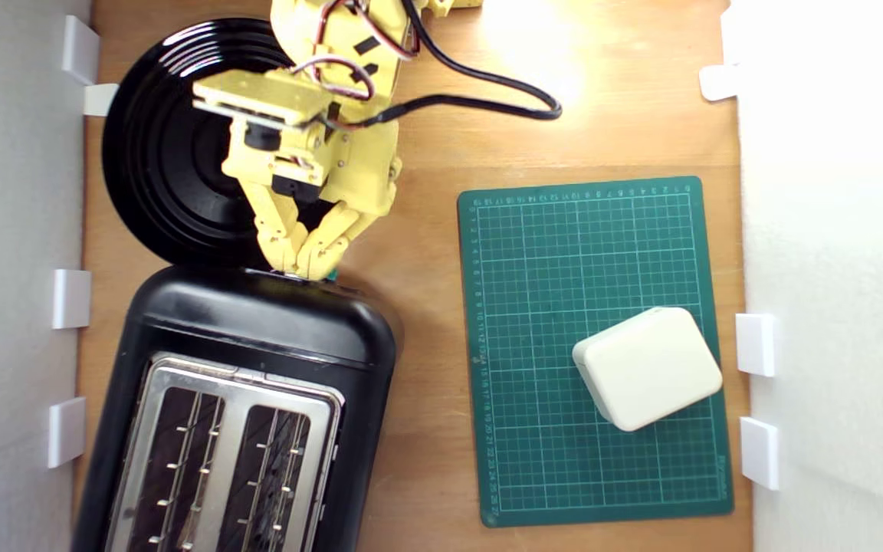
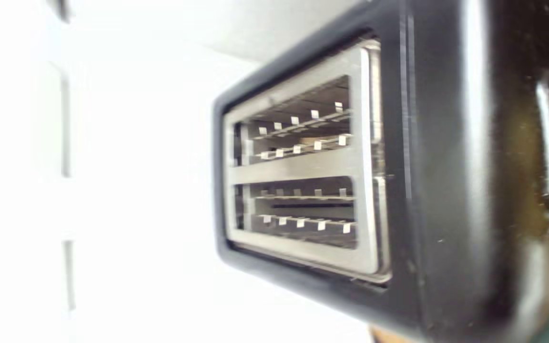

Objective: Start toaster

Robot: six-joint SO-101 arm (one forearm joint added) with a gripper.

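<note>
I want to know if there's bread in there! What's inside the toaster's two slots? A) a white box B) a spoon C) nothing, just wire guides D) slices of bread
C: both slots of the toaster show only bare wire guides in the exterior and wrist views; the white box sits apart on the green cutting mat.

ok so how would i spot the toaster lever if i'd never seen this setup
Find the big black toaster at the exterior view's lower left. At its end facing the round black plate, beside the yellow gripper tips, sits the lever, a small teal-green tab.
</note>
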